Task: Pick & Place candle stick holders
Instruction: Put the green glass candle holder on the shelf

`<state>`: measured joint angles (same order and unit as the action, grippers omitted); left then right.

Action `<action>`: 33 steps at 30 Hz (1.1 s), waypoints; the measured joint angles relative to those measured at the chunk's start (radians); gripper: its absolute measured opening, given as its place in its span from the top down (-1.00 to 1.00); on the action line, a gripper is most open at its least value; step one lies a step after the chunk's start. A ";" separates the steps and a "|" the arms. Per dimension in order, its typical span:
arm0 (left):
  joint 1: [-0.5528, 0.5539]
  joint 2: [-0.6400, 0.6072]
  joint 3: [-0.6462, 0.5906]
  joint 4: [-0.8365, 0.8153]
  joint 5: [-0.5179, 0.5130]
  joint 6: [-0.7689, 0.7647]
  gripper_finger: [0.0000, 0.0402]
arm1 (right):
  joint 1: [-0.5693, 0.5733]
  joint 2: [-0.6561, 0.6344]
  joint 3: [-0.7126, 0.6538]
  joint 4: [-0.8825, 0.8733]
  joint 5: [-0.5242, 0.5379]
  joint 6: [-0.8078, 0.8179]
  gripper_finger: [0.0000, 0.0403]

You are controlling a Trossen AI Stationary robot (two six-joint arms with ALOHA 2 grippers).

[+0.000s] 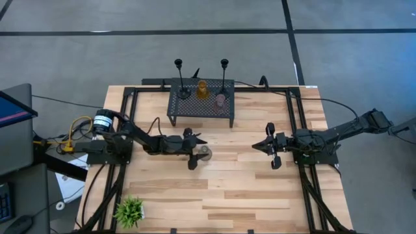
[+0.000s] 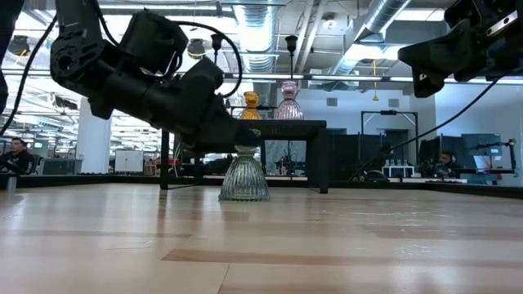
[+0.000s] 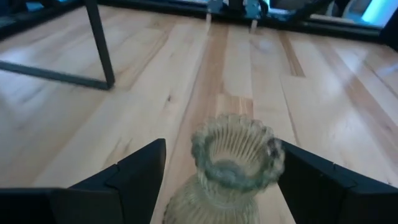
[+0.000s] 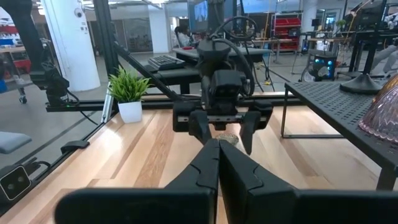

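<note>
The grey-green holder is standing upright on the desk, sitting between the left tool's spread fingers; its ribbed glass is showing. The right tool, pressed together, is hovering well apart. No writing is showing.

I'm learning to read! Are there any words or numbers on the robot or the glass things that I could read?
None can be read. The grey-green holder between the left gripper fingers is plain ribbed glass, and the mesh stand bears no label. Screens and signs in the room behind are too blurred to read.
</note>
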<state>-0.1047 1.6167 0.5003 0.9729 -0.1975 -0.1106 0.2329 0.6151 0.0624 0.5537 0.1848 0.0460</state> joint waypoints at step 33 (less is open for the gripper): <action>0.028 0.110 0.055 0.023 0.012 -0.082 -0.08 | 0.000 0.000 0.000 -0.024 0.052 0.007 1.00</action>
<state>-0.0770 1.7267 0.5556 0.9958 -0.1859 -0.1922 0.2325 0.6151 0.0624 0.5301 0.2371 0.0532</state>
